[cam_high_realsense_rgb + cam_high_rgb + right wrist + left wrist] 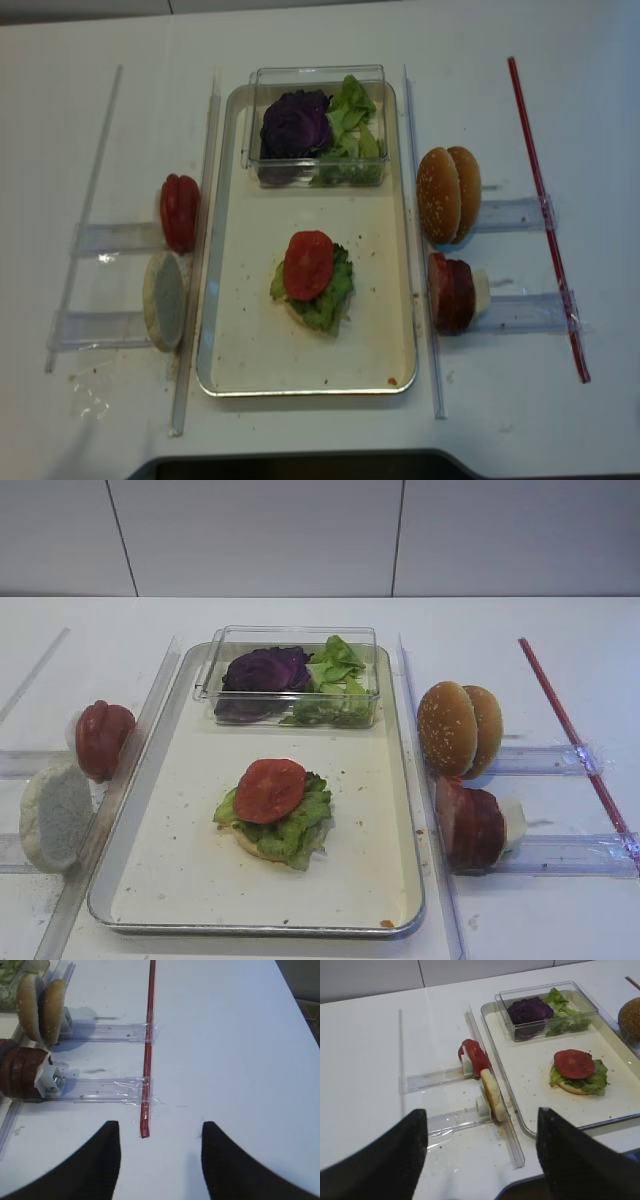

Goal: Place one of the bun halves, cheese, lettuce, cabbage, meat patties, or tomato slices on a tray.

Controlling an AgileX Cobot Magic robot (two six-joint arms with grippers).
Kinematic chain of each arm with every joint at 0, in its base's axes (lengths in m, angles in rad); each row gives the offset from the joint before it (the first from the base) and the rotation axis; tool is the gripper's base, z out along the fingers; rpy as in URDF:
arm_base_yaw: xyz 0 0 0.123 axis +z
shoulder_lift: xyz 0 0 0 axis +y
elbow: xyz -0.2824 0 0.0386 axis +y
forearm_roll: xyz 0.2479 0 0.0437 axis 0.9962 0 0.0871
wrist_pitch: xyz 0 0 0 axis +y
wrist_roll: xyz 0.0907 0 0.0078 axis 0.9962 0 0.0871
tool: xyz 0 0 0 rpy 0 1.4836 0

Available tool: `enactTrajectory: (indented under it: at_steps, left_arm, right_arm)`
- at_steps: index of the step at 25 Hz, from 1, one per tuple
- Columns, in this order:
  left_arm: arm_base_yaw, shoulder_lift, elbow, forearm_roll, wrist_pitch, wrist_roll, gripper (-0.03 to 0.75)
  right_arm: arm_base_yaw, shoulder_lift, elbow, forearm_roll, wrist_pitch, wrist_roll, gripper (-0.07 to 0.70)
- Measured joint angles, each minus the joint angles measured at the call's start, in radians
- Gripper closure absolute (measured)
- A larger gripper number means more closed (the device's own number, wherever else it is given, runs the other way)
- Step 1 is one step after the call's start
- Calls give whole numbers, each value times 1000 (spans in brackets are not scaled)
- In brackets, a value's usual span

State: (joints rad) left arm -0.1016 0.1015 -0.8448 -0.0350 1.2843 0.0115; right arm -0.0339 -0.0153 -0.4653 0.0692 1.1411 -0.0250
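Both your left claw [480,1152] and right claw [160,1160] hover part open; pinch the stiff, upright meat patties [470,825] right of the tray [400,780] by their rims.

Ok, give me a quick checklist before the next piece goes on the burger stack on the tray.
1. Stack on tray: bun base, lettuce, tomato slice on top, sitting flat: ok.
2. Left tool open, holding nothing: ok.
3. Right tool open, holding nothing: ok.
4. Patties standing in right rack, unobstructed: ok.
5. Bun halves in rack behind them: ok.
6. Cabbage in clear box on tray: ok.
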Motion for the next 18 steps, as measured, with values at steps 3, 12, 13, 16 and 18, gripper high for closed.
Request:
enactTrajectory:
  at_steps: [3,12,13,16,18]
  left_arm:
    - [0,-57,59,-2,3,0,287]
    - [0,-119,213,-6,3,0,287]
    - [0,-119,231,-6,3,0,287]
    - [0,-119,267,-6,3,0,287]
    - [0,-119,291,-6,3,0,287]
  right_arm:
    - [0,0,0,0,0,0,239]
    - [0,0,0,0,0,0,239]
    - [0,0,0,0,0,0,239]
    - [0,0,0,0,0,0,239]
    - [0,0,0,0,0,0,239]
